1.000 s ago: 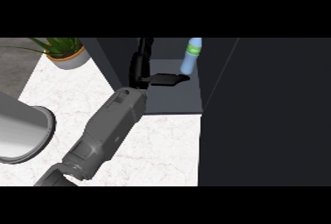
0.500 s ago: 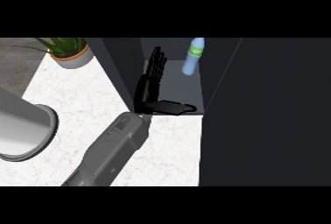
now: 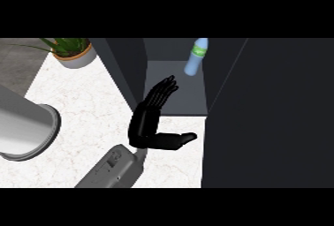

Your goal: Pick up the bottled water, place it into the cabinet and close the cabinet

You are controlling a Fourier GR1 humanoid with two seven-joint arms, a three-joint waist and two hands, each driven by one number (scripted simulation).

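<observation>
The hand (image 3: 151, 128) has drawn back from the bottle (image 3: 196, 56), which stands upright deep in the cabinet (image 3: 176, 90), up and right of the fingertips. Fingers straight, thumb out, holding nothing, beside the left wall; the dark door (image 3: 267, 114) stands right, not yet closed

One bottled water (image 3: 196, 56) is standing in one cabinet (image 3: 171, 86); one potted plant (image 3: 70, 50), one hand (image 3: 151, 119) (fingers straight) and perhaps one grey pot (image 3: 26, 130) are showing.

No readable text, bottled water (image 3: 196, 56) label illegible
</observation>
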